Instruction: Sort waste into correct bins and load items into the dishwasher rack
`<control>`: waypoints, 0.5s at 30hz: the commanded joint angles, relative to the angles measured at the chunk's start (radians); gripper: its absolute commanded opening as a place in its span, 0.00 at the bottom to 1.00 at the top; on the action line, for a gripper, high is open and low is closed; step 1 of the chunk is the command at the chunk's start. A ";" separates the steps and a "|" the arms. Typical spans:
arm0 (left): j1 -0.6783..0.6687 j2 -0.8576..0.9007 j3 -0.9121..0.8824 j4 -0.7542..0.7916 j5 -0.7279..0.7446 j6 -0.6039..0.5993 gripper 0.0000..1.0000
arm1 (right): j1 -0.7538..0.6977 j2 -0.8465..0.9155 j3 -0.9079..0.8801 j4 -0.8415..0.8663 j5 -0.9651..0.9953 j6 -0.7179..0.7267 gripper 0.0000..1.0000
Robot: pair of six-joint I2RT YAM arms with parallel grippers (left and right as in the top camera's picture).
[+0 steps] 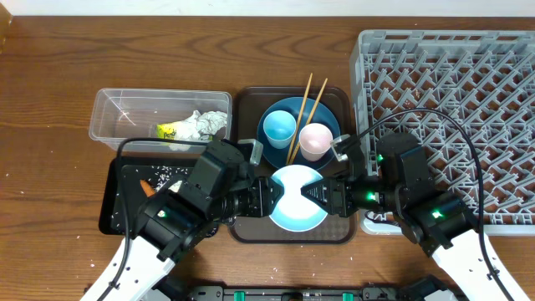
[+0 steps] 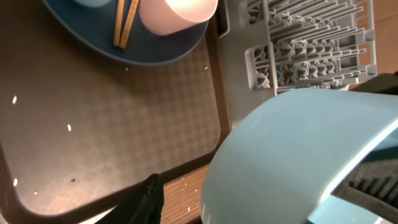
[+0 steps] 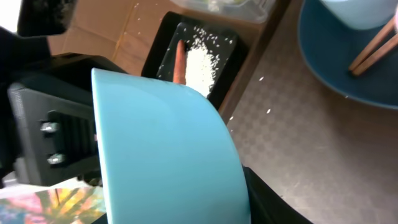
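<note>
A bowl, white inside and pale blue outside, hangs between both grippers over the front of the brown serving tray. My right gripper is part open at its right rim; the bowl fills the right wrist view. My left gripper is at its left rim, and its one visible finger stands apart from the bowl. The dark blue plate holds the light blue cup, the pink cup and the chopsticks. The grey rack stands at the right.
The clear tub holds the tissue and the wrapper. The black tray, partly under my left arm, holds the rice crumbs and the orange bit. A few crumbs lie on the brown tray.
</note>
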 commanded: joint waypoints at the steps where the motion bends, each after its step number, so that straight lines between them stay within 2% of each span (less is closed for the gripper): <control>1: 0.022 -0.030 0.023 0.002 -0.002 0.003 0.45 | 0.006 -0.005 0.003 0.003 0.060 -0.024 0.36; 9: 0.054 -0.072 0.023 0.013 -0.002 0.003 0.46 | 0.006 -0.005 0.003 0.012 0.201 -0.046 0.38; 15: 0.057 -0.088 0.023 0.022 -0.003 0.003 0.46 | -0.005 -0.006 0.013 0.031 0.379 -0.103 0.38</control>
